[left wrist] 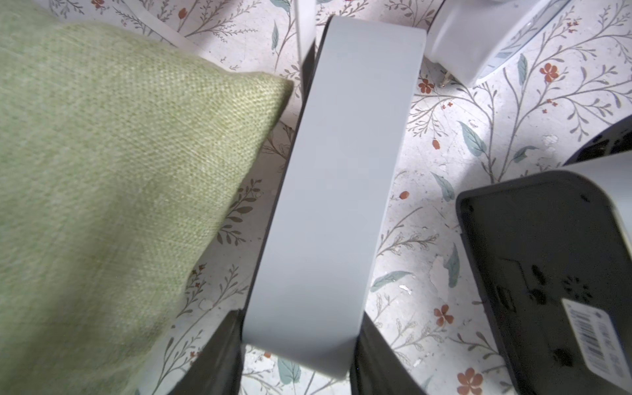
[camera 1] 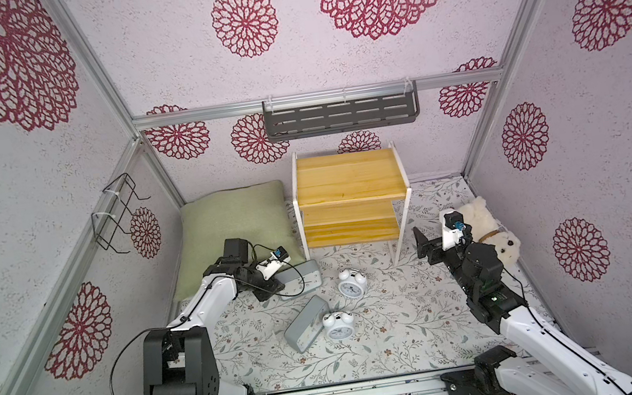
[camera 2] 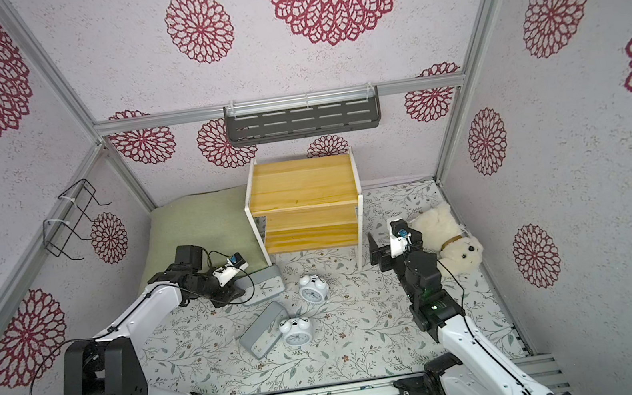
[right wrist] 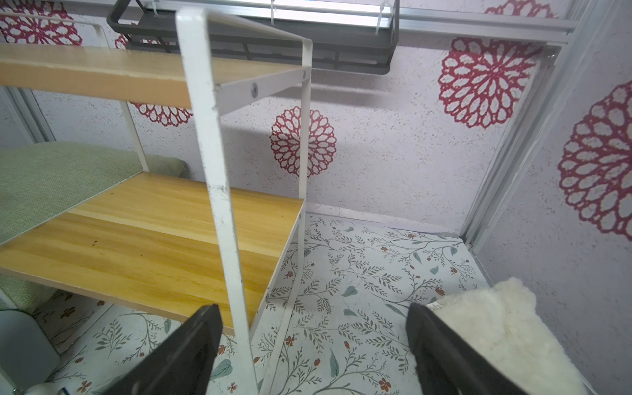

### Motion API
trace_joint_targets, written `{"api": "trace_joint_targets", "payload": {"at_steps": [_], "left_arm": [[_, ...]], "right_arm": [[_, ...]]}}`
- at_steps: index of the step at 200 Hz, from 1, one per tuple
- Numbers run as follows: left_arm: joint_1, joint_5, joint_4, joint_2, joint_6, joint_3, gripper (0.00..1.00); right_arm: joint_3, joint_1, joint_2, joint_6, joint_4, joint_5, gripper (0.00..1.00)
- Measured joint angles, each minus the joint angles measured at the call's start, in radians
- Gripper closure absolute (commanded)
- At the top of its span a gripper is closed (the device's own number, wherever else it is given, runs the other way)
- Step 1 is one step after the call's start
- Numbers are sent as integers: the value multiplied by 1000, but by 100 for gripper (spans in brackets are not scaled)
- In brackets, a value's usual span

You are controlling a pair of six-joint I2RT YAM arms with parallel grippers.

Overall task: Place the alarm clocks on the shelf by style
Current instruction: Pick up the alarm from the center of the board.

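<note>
All 4 clocks are on the mat in front of the shelf: the far grey clock just off the pillow corner, the far bell clock near it, and the near grey clock leaning just beside the near bell clock. The left gripper is about half closed around the far grey clock, with 1 finger against each broad side of it. The right gripper hangs wide open and empty near the shelf's right legs, just beside the plush dog.
</note>
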Motion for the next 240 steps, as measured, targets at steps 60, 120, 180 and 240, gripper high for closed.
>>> {"api": "trace_joint_targets", "payload": {"at_steps": [60, 120, 180, 240], "left_arm": [[-50, -53, -196, -93, 2, 34, 86], [-57, -167, -307, -198, -4, 90, 92], [-69, -206, -430, -308, -7, 233, 92], [-105, -131, -550, -368, -6, 366, 88]], "right_arm": [[0, 0, 0, -10, 0, 17, 8], [0, 0, 0, -11, 0, 11, 8], [0, 0, -6, -24, 2, -89, 9], [2, 0, -21, -46, 20, -408, 9]]}}
